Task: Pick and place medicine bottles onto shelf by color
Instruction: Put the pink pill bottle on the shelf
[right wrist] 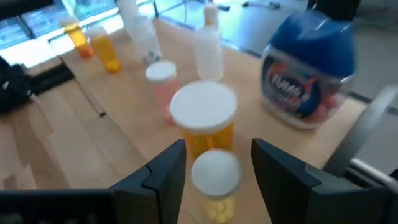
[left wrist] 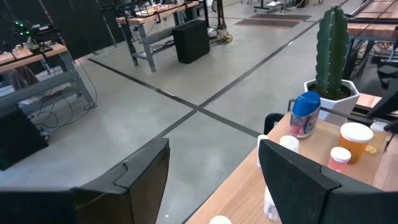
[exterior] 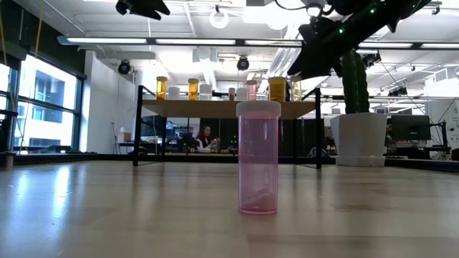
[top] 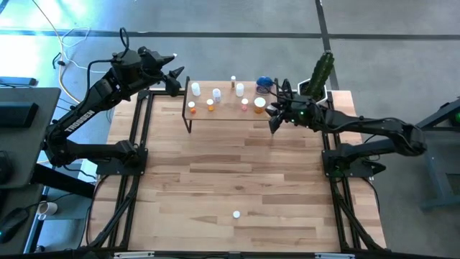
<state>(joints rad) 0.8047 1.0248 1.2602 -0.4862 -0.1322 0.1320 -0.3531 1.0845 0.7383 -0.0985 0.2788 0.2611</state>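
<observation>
From above, the shelf (top: 228, 108) sits at the far edge of the table (top: 237, 180), loaded with small bottles. The right gripper (top: 274, 121) hangs at the shelf's right end, while the left gripper (top: 175, 80) waits off the shelf's left end, above the table's far left corner.

The right wrist view fills in what the overhead cannot: the right jaws stand partly apart, and between them sits a small amber bottle (right wrist: 216, 185) with a white cap, yellow pills showing inside. No finger appears to be pressing it; whether either one touches the bottle, I cannot tell. Just behind it stands a wider orange bottle (right wrist: 203, 118), then a pinkish bottle (right wrist: 161, 87), and off to one side the blue jar (right wrist: 308, 68) with its printed label. Two more orange bottles (right wrist: 93, 43) stand at the shelf's far end.

The left wrist view shows the left jaws wide apart with nothing between them, looking out over concrete floor, and it catches the blue jar from the other side, with the green cactus (left wrist: 331, 50) in its white pot behind.

The low view offers what no other does properly: a lone pink bottle (exterior: 258, 158) standing upright on the table, close to the camera, well apart from the shelf. From above it is only a white dot near the table's front edge.
</observation>
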